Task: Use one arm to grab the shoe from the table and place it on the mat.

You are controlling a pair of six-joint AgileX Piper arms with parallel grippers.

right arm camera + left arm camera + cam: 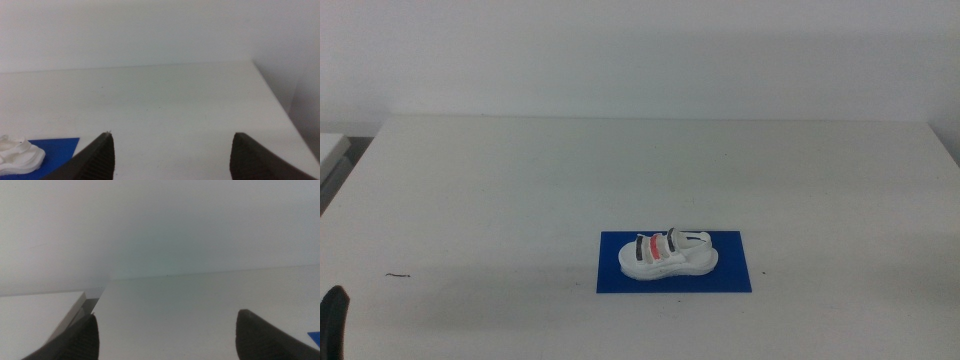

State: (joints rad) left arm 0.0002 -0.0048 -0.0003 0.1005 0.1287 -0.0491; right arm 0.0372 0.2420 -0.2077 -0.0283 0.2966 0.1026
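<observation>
Only small parts of the robot are shown. Of the left gripper [167, 337], two dark, matte jaws with rounded tips are seen. On the jaws of the right gripper [172, 157], a fine ribbed texture can be noticed.

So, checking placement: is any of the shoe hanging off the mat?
No, the shoe lies wholly within the blue mat.
</observation>
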